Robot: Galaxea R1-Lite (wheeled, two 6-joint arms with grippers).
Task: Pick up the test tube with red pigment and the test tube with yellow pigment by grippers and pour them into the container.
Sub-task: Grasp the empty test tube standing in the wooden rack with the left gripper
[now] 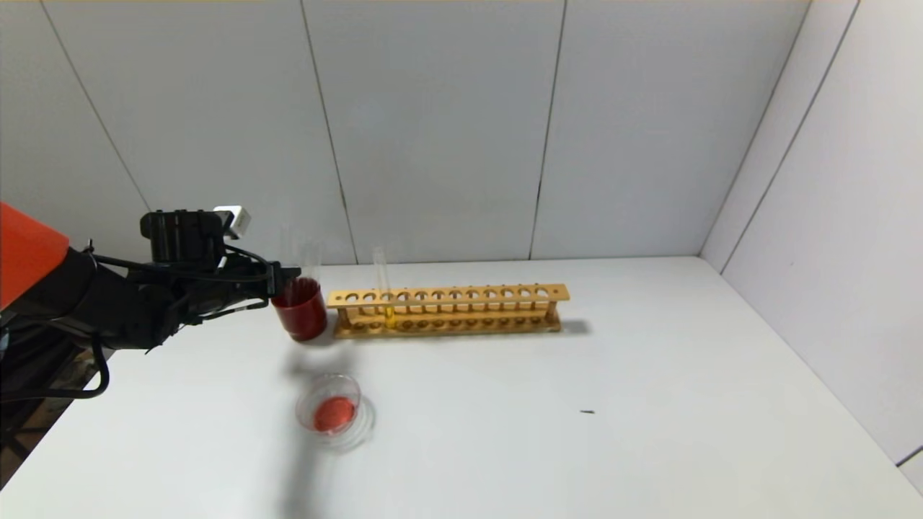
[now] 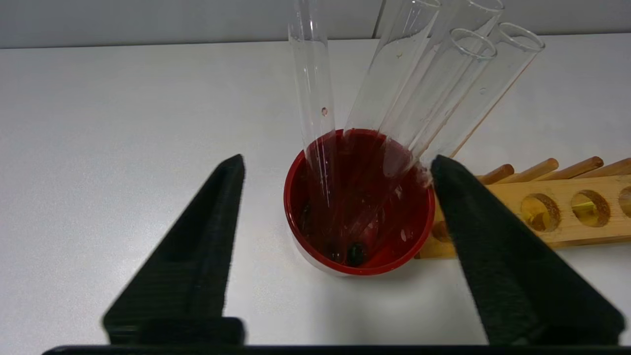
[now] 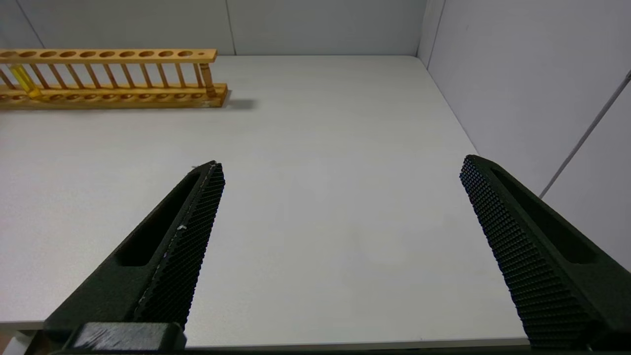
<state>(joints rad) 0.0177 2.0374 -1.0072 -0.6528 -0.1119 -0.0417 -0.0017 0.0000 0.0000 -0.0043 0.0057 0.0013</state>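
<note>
Several clear tubes lean in the red cup (image 2: pixel 360 217) between the left end effector's (image 2: pixel 337 165) wide-spread fingers; the test tube with yellow pigment (image 1: pixel 386 288) stands racked, the container (image 1: pixel 333 409) holds red, and the right end effector (image 3: pixel 342 167) gapes over bare bench (image 3: pixel 320 148).

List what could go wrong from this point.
1. The left gripper stands open right by the red cup of leaning empty tubes; pulling away carelessly could tip it.
2. The yellow tube is still in the rack, close to that cup.
3. The dish of red liquid sits near the table edge.
</note>
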